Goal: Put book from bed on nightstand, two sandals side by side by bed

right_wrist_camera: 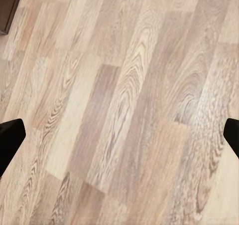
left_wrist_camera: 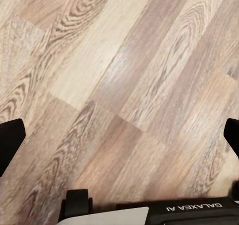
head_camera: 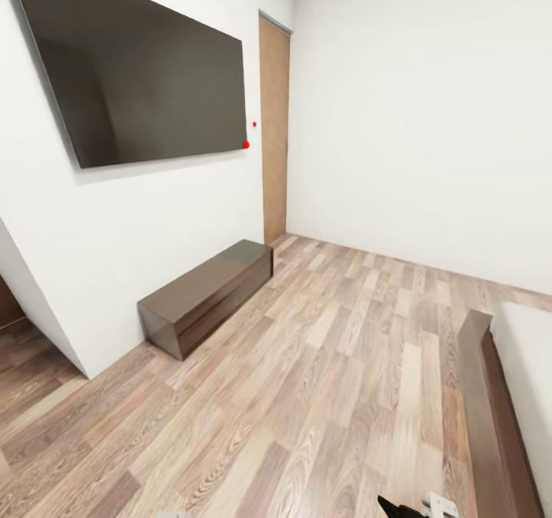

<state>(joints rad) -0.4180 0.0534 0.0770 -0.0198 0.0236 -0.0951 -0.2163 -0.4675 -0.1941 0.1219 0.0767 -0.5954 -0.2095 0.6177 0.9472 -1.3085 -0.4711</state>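
Nearest to me, both grippers hang over the wood-plank floor (left_wrist_camera: pixel 124 85) with nothing between their fingers. The left gripper (left_wrist_camera: pixel 119 135) has its two black fingertips (left_wrist_camera: pixel 10 137) spread far apart, bare planks showing in the gap. Just behind that hand, on the robot's white and black base (left_wrist_camera: pixel 164 210), I can read the lettering "GALAXEA", seen upside down, with more characters after it that look like "AI", and a small black caster (left_wrist_camera: pixel 77 202) sits beside it. The right gripper (right_wrist_camera: pixel 119 135) is spread just as wide, one dark fingertip (right_wrist_camera: pixel 10 140) at each edge of its camera's picture, again over bare floor (right_wrist_camera: pixel 124 110).

From the head camera, a bit of black and grey arm hardware (head_camera: pixel 418 506) pokes in at the bottom. Beyond and to the right of the right hand lies the bed (head_camera: pixel 529 380): its dark brown frame rail (head_camera: pixel 491 426) and a strip of pale mattress.

Farther off, ahead of the left hand, a long low dark dresser (head_camera: pixel 207 292) stands against the white wall (head_camera: pixel 153 219). Above it hangs a large dark television (head_camera: pixel 146 73) with a small red light (head_camera: pixel 246 144) at its corner. Farthest away is a light wooden door (head_camera: pixel 275 131).
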